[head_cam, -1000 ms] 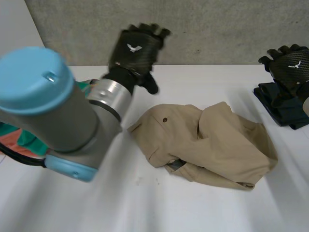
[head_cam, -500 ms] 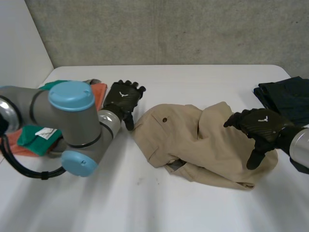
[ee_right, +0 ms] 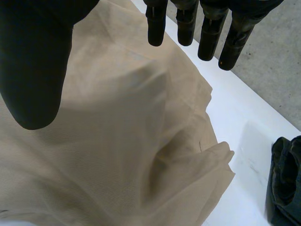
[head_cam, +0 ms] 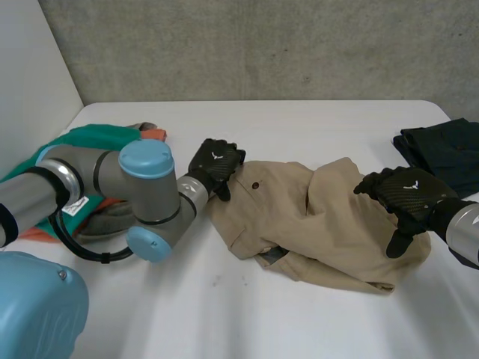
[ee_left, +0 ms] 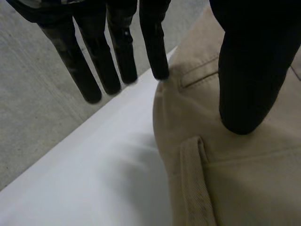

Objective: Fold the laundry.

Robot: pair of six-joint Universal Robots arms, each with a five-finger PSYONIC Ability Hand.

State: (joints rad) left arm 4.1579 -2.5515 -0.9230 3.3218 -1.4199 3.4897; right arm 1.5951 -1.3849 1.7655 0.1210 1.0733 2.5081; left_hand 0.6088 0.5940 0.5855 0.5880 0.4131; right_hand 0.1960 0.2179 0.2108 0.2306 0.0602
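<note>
Tan trousers (head_cam: 314,224) crumpled at desk (head_cam: 224,314) centre. Left robot hand (head_cam: 215,163) at left waistband corner, right robot hand (head_cam: 404,193) over right edge; both spread open, clamping nothing. Likely staged to grip with the left hand.

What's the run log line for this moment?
left hand: open, at waistband edge of khaki trousers | right hand: open, over opposite end | fold: not started
</note>
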